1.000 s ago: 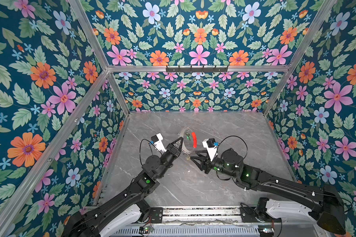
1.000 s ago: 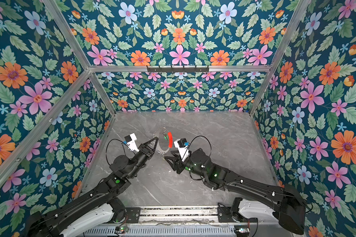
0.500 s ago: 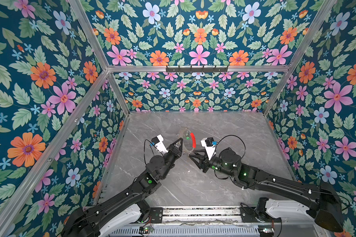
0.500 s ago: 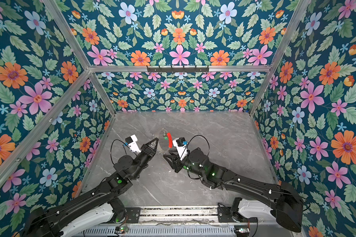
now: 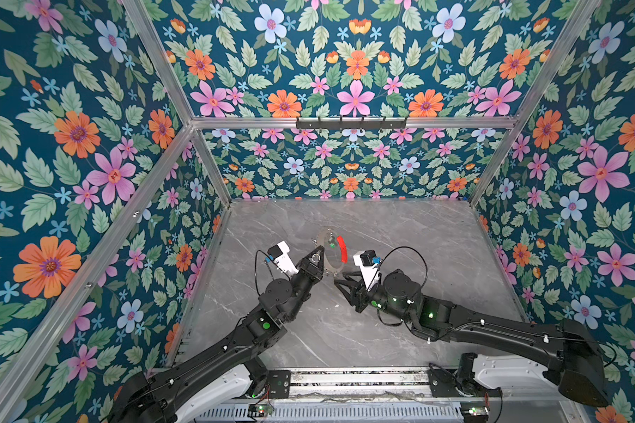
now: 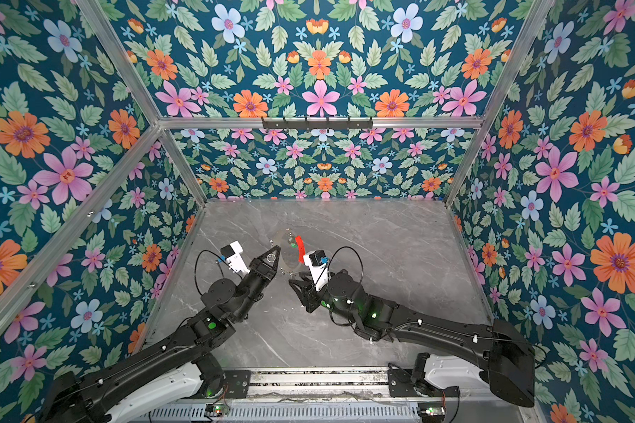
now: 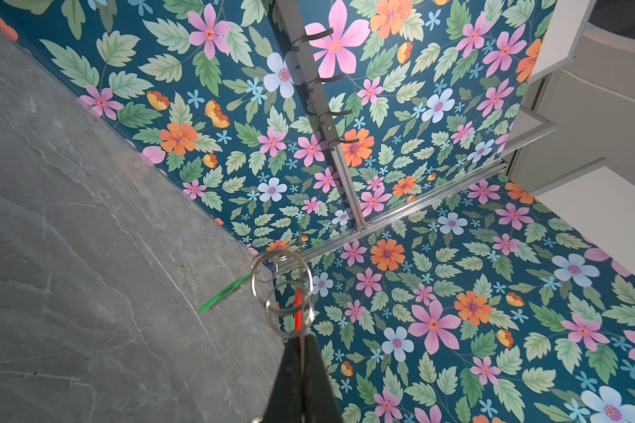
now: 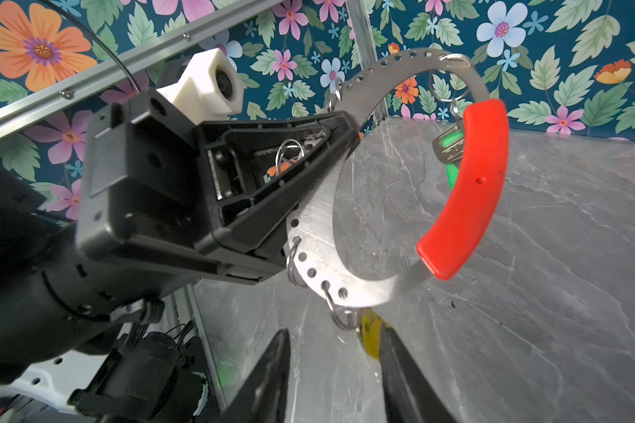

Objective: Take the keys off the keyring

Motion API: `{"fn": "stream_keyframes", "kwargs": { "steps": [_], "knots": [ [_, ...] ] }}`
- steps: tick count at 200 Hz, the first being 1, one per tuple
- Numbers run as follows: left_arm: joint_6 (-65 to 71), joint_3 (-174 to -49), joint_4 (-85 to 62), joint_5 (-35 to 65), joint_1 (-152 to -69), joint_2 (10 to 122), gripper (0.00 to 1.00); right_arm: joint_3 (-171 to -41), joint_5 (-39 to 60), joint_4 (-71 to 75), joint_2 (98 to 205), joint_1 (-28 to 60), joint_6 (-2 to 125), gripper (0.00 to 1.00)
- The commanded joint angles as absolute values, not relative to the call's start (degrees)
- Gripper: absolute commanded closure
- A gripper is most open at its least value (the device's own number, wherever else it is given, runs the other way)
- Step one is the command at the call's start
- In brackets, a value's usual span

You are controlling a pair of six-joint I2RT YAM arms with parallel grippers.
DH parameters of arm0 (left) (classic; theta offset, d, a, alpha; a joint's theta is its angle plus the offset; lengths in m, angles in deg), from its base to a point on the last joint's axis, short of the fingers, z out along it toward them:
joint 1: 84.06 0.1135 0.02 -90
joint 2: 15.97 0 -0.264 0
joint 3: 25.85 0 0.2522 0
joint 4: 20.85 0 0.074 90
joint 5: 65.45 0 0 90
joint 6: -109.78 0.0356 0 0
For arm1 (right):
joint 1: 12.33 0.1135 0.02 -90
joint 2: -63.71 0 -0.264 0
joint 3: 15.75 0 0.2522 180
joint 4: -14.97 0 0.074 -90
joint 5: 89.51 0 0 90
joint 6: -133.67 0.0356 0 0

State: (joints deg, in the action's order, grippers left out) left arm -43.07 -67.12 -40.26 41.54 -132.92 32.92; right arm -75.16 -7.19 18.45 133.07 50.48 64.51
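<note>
The place is a robotics lab test cell. The work space is boxed in by wall panels (image 5: 352,66) printed with flowers, which are held in bare aluminium profiles (image 5: 235,123). The floor of the box is formed by a grey marble-look tabletop (image 5: 418,234). A metal rail (image 5: 356,381) is fixed along its front edge, and 2 black robot arms are mounted there, the left arm (image 5: 235,344) and the right arm (image 5: 492,326), with green status lights (image 5: 266,325) lit. A white camera housing (image 8: 213,84) is fitted on a wrist. A black hook rack (image 5: 351,122) is fastened to the rear profile. Past the panels, plain white and grey room surfaces (image 7: 602,110) are seen in the left wrist view.
</note>
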Motion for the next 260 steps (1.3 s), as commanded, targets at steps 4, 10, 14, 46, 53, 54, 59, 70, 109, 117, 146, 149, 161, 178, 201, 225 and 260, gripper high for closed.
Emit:
{"fn": "stream_keyframes", "kwargs": {
  "steps": [4,10,14,46,53,54,59,70,109,117,146,149,161,178,201,225,260],
  "knots": [
    [-42.19,-67.04,-42.22,41.9,-132.99,32.62,1.0,-76.21,-8.31,18.83,134.0,50.51,64.96,0.61],
    [-42.2,-67.04,-42.32,41.88,-133.01,32.64,1.0,-76.36,-8.22,19.04,134.18,50.51,64.94,0.62],
    [-42.19,-67.08,-42.33,41.85,-132.99,32.64,1.0,-76.44,-8.13,18.98,134.28,50.51,64.86,0.62],
    [-42.18,-66.87,-42.33,41.83,-133.09,32.3,1.0,-77.36,-7.99,18.7,135.1,50.51,64.55,0.71],
    [-42.18,-66.79,-42.33,41.86,-133.11,32.2,1.0,-77.47,-7.94,18.7,135.31,50.45,64.5,0.72],
    [-42.18,-66.78,-42.33,41.91,-133.11,32.2,1.0,-77.48,-7.94,18.7,135.28,50.48,64.5,0.72],
    [-42.14,-66.77,-42.33,41.9,-133.12,32.2,1.0,-77.57,-7.99,18.71,135.41,50.48,64.55,0.72],
    [-42.1,-66.69,-42.33,41.89,-133.12,32.11,1.0,-77.7,-7.81,18.85,135.73,50.51,64.5,0.73],
    [-42.08,-66.73,-42.33,41.9,-133.14,32.0,1.0,-78.06,-7.59,18.9,136.52,50.51,64.5,0.78],
    [-42.13,-66.6,-42.4,41.86,-133.11,31.98,1.0,-78.11,-7.59,18.88,136.65,50.49,64.44,0.8],
    [-42.13,-66.33,-42.36,41.94,-133.1,31.93,1.0,-78.17,-7.59,18.74,136.71,50.49,64.1,0.84],
    [-42.11,-66.33,-42.34,41.94,-133.1,31.93,1.0,-78.12,-7.59,18.74,136.69,50.51,64.0,0.85],
    [-42.16,-66.33,-42.33,42.04,-133.13,31.89,1.0,-78.19,-7.59,18.7,136.75,50.51,63.95,0.87],
    [-42.22,-66.29,-42.12,42.34,-133.1,31.78,1.0,-78.16,-7.59,18.42,136.7,50.47,63.78,0.9],
    [-42.27,-66.16,-41.85,42.77,-133.1,31.65,1.0,-78.27,-7.59,17.94,136.5,50.51,63.21,0.98],
    [-42.49,-66.07,-41.46,43.16,-133.11,31.5,1.0,-78.22,-7.44,17.39,136.18,50.5,62.76,1.0],
    [-42.82,-65.86,-41.28,43.44,-133.1,31.49,1.0,-78.57,-7.88,16.59,135.67,50.58,61.96,1.0]
  ]
}}
